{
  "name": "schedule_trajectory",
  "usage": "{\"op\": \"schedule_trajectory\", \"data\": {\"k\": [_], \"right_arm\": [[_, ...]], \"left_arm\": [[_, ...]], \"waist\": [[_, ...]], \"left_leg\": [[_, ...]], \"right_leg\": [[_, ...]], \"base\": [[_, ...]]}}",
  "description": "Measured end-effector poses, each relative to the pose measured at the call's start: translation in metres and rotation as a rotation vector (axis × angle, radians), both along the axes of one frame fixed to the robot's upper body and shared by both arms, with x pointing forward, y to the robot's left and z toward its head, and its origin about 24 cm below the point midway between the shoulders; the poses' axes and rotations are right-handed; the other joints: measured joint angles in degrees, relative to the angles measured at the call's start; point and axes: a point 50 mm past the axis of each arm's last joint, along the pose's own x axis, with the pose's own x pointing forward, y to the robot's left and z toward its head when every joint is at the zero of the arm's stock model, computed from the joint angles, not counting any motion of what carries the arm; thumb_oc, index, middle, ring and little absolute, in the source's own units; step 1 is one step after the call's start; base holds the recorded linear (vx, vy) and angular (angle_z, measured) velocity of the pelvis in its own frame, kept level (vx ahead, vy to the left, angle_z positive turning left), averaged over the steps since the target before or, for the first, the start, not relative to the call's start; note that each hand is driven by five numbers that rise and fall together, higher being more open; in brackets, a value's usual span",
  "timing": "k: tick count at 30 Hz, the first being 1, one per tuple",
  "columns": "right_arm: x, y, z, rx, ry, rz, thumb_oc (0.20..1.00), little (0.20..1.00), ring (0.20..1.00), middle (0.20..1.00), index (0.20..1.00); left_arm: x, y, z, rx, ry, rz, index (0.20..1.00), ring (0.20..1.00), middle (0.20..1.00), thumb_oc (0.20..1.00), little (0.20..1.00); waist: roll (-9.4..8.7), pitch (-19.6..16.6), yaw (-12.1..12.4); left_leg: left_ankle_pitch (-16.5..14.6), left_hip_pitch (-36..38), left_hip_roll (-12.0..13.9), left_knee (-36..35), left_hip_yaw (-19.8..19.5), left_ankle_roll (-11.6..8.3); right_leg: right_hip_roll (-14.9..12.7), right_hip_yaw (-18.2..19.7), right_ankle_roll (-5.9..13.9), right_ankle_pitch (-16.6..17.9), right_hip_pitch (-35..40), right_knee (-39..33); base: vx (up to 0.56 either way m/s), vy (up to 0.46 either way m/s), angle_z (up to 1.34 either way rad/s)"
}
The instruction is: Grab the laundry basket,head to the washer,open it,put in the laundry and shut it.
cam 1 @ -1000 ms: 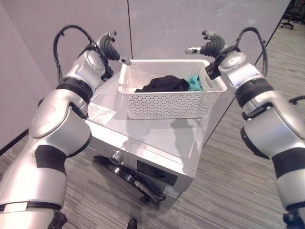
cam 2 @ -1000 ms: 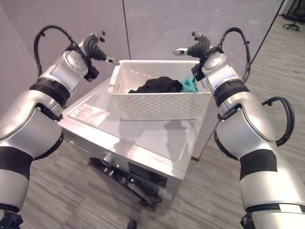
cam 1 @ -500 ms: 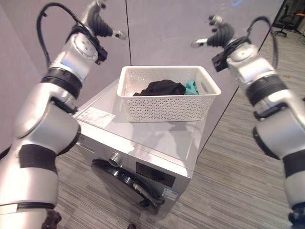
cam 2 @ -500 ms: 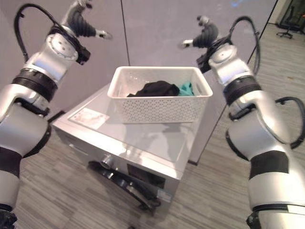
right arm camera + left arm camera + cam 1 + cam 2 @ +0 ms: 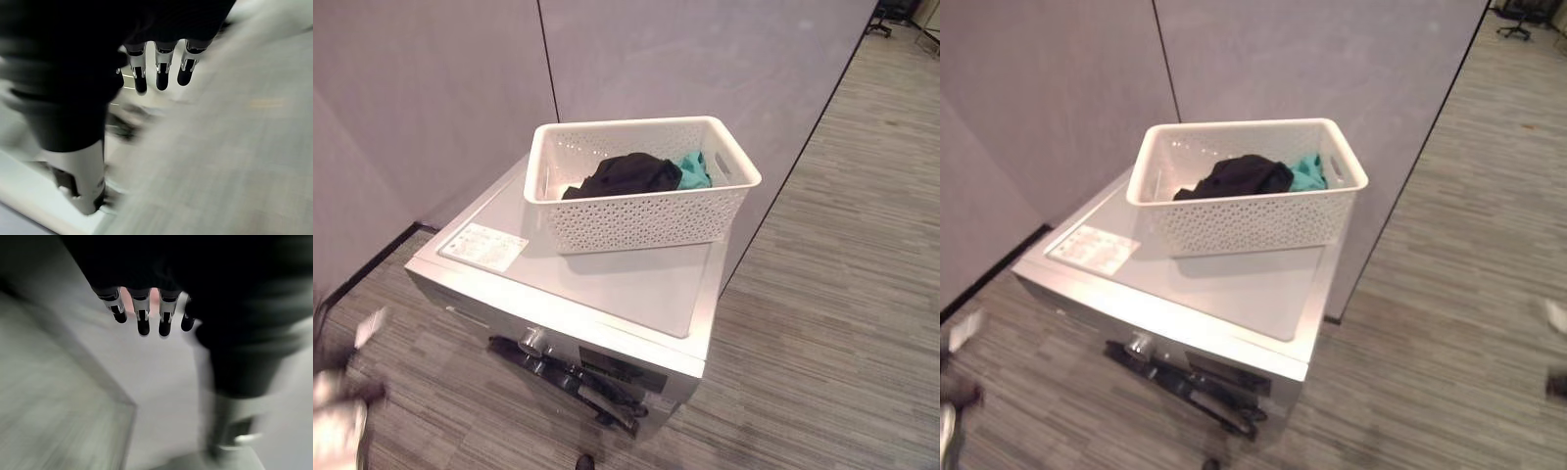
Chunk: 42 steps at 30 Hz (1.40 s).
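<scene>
Left hand (image 5: 146, 308): silver fingers (image 5: 142, 313) in a row, each ending in a dark, rounded tip; black bands cross the silver segments. Dark cover above them, surface detail too blurred to read. Thumb shows as a dark, blurred shaft with a pale end.

Right hand (image 5: 156, 63): same build, silver fingers (image 5: 162, 68) with glossy dark tips under a dark cover. Thumb thick, dark near the hand, silver-grey lower down, with a black inset patch.

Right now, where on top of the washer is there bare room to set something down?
The near strip of the washer top in front of the laundry basket is bare, bordered by the label sticker. The far half is taken by the basket.
</scene>
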Motion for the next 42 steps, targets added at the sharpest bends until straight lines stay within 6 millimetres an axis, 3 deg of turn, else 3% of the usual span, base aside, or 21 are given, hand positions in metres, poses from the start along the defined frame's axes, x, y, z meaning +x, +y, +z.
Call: {"op": "schedule_trajectory", "data": {"k": [3,5,6,9,10,12,15,20,23,26,27,29,30,31,32,34,35,37,40,41,42], "right_arm": [[0.002,0.037,-0.044,0.101,0.143,0.138,1.000,1.000,1.000,1.000,1.000],[0.015,0.059,-0.080,0.194,0.224,0.179,1.000,1.000,1.000,1.000,1.000],[0.018,0.074,-0.100,0.253,0.319,0.227,1.000,1.000,1.000,1.000,1.000],[0.016,0.096,-0.128,0.338,0.373,0.220,1.000,1.000,1.000,1.000,1.000],[0.010,0.115,-0.147,0.377,0.471,0.261,1.000,1.000,1.000,1.000,1.000],[0.005,0.136,-0.167,0.405,0.602,0.320,1.000,1.000,1.000,1.000,1.000],[-0.004,0.161,-0.187,0.471,0.704,0.313,1.000,1.000,1.000,1.000,1.000],[-0.039,0.194,-0.212,0.572,0.920,0.303,1.000,1.000,1.000,1.000,1.000],[-0.041,0.195,-0.212,0.577,0.925,0.304,1.000,1.000,1.000,1.000,1.000],[-0.038,0.192,-0.211,0.572,0.921,0.307,1.000,1.000,1.000,1.000,1.000],[-0.034,0.189,-0.210,0.560,0.912,0.311,1.000,1.000,1.000,1.000,1.000],[-0.033,0.181,-0.207,0.540,0.909,0.309,1.000,1.000,1.000,1.000,1.000],[-0.032,0.180,-0.207,0.525,0.914,0.321,1.000,1.000,1.000,1.000,1.000],[-0.026,0.182,-0.206,0.517,0.906,0.336,1.000,1.000,1.000,1.000,1.000],[-0.020,0.183,-0.205,0.512,0.894,0.349,1.000,1.000,1.000,1.000,1.000],[-0.021,0.173,-0.202,0.491,0.892,0.323,1.000,1.000,1.000,1.000,1.000],[-0.021,0.167,-0.201,0.482,0.892,0.304,1.000,1.000,1.000,1.000,1.000],[-0.026,0.158,-0.200,0.472,0.896,0.279,1.000,1.000,1.000,1.000,1.000],[-0.029,0.150,-0.198,0.471,0.893,0.250,1.000,1.000,1.000,1.000,1.000],[-0.027,0.151,-0.198,0.476,0.885,0.248,1.000,1.000,1.000,1.000,1.000],[-0.023,0.150,-0.196,0.516,0.815,0.209,1.000,1.000,1.000,1.000,1.000]], "left_arm": [[-0.001,-0.039,-0.041,-0.141,0.054,-0.057,1.000,1.000,1.000,1.000,1.000],[-0.006,-0.066,-0.089,-0.254,0.249,-0.088,1.000,1.000,1.000,1.000,1.000],[-0.013,-0.089,-0.116,-0.348,0.411,-0.155,1.000,1.000,1.000,1.000,1.000],[-0.020,-0.128,-0.137,-0.410,0.505,-0.256,1.000,1.000,1.000,1.000,1.000],[-0.024,-0.159,-0.150,-0.506,0.545,-0.296,1.000,1.000,1.000,1.000,1.000],[-0.022,-0.180,-0.160,-0.592,0.581,-0.301,1.000,1.000,1.000,1.000,1.000],[-0.008,-0.187,-0.161,-0.579,0.616,-0.372,1.000,1.000,1.000,1.000,1.000],[-0.009,-0.192,-0.163,-0.572,0.672,-0.424,1.000,1.000,1.000,1.000,1.000],[-0.008,-0.192,-0.163,-0.555,0.686,-0.450,1.000,1.000,1.000,1.000,1.000],[-0.006,-0.191,-0.162,-0.550,0.677,-0.448,1.000,1.000,1.000,1.000,1.000],[-0.001,-0.191,-0.161,-0.544,0.665,-0.454,1.000,1.000,1.000,1.000,1.000],[0.010,-0.193,-0.159,-0.536,0.650,-0.470,1.000,1.000,1.000,1.000,1.000],[0.012,-0.191,-0.158,-0.533,0.650,-0.466,1.000,1.000,1.000,1.000,1.000],[0.019,-0.185,-0.155,-0.515,0.637,-0.464,1.000,1.000,1.000,1.000,1.000],[0.029,-0.175,-0.151,-0.475,0.631,-0.468,1.000,1.000,1.000,1.000,1.000],[0.035,-0.177,-0.149,-0.467,0.624,-0.480,1.000,1.000,1.000,1.000,1.000],[0.036,-0.182,-0.150,-0.476,0.620,-0.492,1.000,1.000,1.000,1.000,1.000],[0.036,-0.194,-0.152,-0.490,0.625,-0.523,1.000,1.000,1.000,1.000,1.000],[0.041,-0.214,-0.153,-0.500,0.635,-0.598,1.000,1.000,1.000,1.000,1.000],[0.041,-0.216,-0.153,-0.493,0.640,-0.619,1.000,1.000,1.000,1.000,1.000],[0.038,-0.223,-0.154,-0.468,0.668,-0.688,1.000,1.000,1.000,1.000,1.000]], "waist": [[0.30,0.0,0.1],[0.51,-0.3,0.0],[0.71,-0.3,0.1],[0.30,0.0,-0.1],[0.10,0.2,0.1],[0.05,0.3,-0.1],[-0.48,1.3,0.1],[-0.24,1.0,0.7],[0.54,0.9,1.2],[1.66,1.6,1.8],[2.45,1.9,2.2],[2.09,2.6,2.6],[0.94,2.8,2.5],[-0.54,3.6,2.4],[-4.38,4.6,1.3],[-5.21,4.9,-0.4],[-4.32,4.8,-1.3],[-3.28,4.2,-2.9],[-0.88,4.4,-4.0],[-0.57,4.5,-4.5],[0.56,4.2,-4.7]], "left_leg": [[-0.7,-1.3,0.4,-0.3,0.3,-0.49],[-0.6,-1.4,0.7,-0.3,1.3,-0.56],[-0.5,-1.6,0.8,-0.3,1.9,-0.66],[-0.1,-1.9,1.0,-0.2,2.3,-0.94],[0.2,-2.3,1.1,-0.2,2.6,-1.06],[1.1,-2.4,1.2,-0.2,2.6,-0.93],[1.3,-2.4,1.5,0.0,2.1,-1.05],[1.6,-1.4,2.4,0.0,1.2,-1.50],[2.1,-1.5,3.4,0.1,0.4,-2.28],[3.2,-3.5,5.2,0.0,-1.8,-4.09],[4.6,-5.9,6.0,1.1,-3.6,-5.72],[8.5,-8.8,6.6,0.1,-4.3,-9.71],[5.0,-10.1,6.2,1.6,-2.0,-9.03],[3.2,-10.6,5.1,5.6,-0.2,-6.99],[0.3,-10.2,4.6,13.6,2.3,-6.22],[-2.0,-7.7,6.7,20.9,2.7,-7.10],[-3.4,-5.7,8.5,25.9,1.2,-7.93],[-4.3,-1.4,9.8,27.3,-1.1,-8.75],[-3.3,6.1,8.6,19.5,-3.2,-8.99],[-4.4,7.8,9.1,16.2,-2.5,-8.83],[-5.5,12.4,9.7,7.9,1.6,-9.17]], "right_leg": [[0.2,0.0,-0.19,0.0,-1.6,-0.2],[0.3,0.3,-0.26,0.3,-2.0,-0.4],[0.3,0.8,-0.24,0.6,-2.2,-0.5],[0.4,1.0,-0.23,1.0,-2.9,-0.5],[0.4,1.0,-0.12,1.1,-3.3,-0.5],[0.6,1.0,-0.11,1.5,-3.2,-0.4],[1.0,0.8,-0.23,1.5,-3.1,-0.5],[2.1,-0.2,-0.95,1.0,-1.5,-0.5],[3.6,-0.5,-1.29,0.9,-1.4,-0.5],[5.5,-2.2,-3.18,1.3,-2.3,-0.1],[6.7,-3.5,-4.23,1.0,-4.4,0.8],[7.0,-6.6,-7.64,3.1,-6.4,0.4],[5.8,-7.4,-8.47,4.2,-7.0,-0.5],[4.3,-7.5,-8.61,4.6,-7.2,0.0],[1.2,-7.9,-8.57,5.4,-8.1,-0.2],[-0.1,-9.0,-8.68,5.4,-8.0,-0.4],[0.2,-9.7,-8.40,5.4,-7.9,-0.3],[0.2,-10.8,-8.28,5.5,-8.7,-0.1],[0.4,-11.0,-6.35,7.3,-10.1,0.0],[0.0,-11.5,-5.95,8.1,-10.2,0.1],[-0.4,-11.3,-4.11,8.4,-11.0,1.0]], "base": [[-0.02,-0.024,0.06],[-0.05,-0.013,-0.07],[-0.05,-0.011,-0.14],[-0.04,-0.018,-0.10],[-0.05,-0.034,-0.08],[-0.02,-0.018,-0.02],[0.01,-0.074,0.05],[0.02,-0.124,0.09],[-0.13,-0.130,0.08],[-0.19,-0.080,0.31],[-0.34,-0.086,0.52],[-0.28,-0.033,0.54],[-0.26,0.011,0.39],[-0.22,0.028,0.35],[-0.17,0.048,0.35],[-0.15,0.080,0.47],[-0.13,0.109,0.54],[-0.08,0.116,0.42],[-0.12,0.191,0.29],[-0.25,0.384,0.18],[-0.21,0.278,0.15]]}}
